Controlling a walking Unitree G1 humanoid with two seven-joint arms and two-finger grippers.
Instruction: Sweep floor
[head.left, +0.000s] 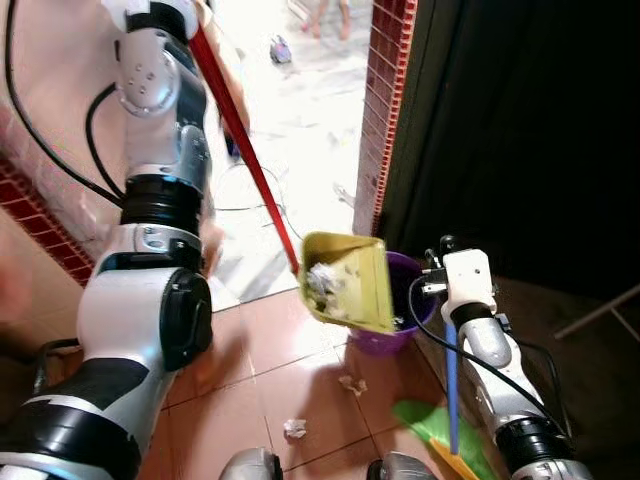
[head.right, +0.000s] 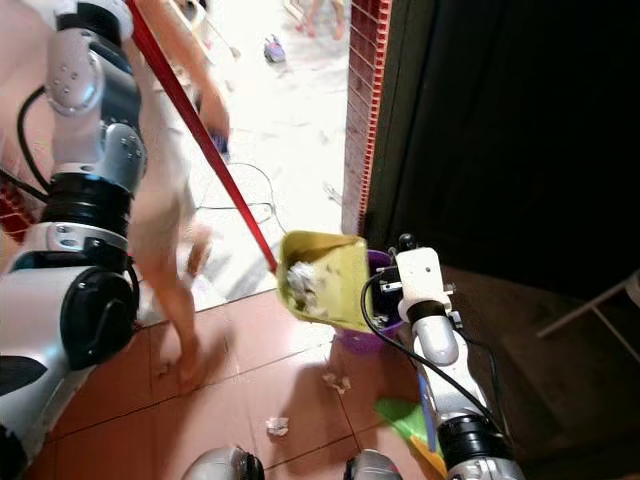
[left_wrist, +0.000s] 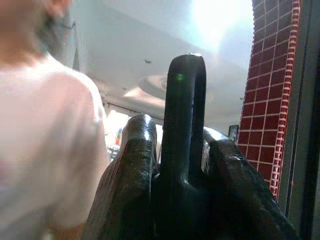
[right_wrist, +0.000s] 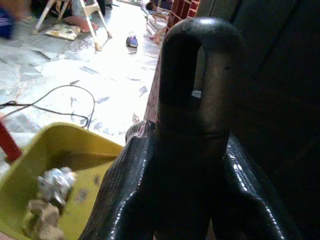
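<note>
To empty cleanly, the yellow dustpan (head.left: 345, 282), its red handle (head.left: 245, 140) clasped in the left gripper's (left_wrist: 185, 165) fingers, needed tipping steeper over the purple bin (head.left: 410, 310), while the right gripper (right_wrist: 195, 150) gripped the blue broom handle (head.left: 451, 385).

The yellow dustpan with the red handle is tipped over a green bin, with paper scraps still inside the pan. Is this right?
Not quite. The bin is purple, not green, as the left eye view shows. The rest holds: the yellow dustpan on its red handle is tipped over it, with paper scraps still inside.
</note>
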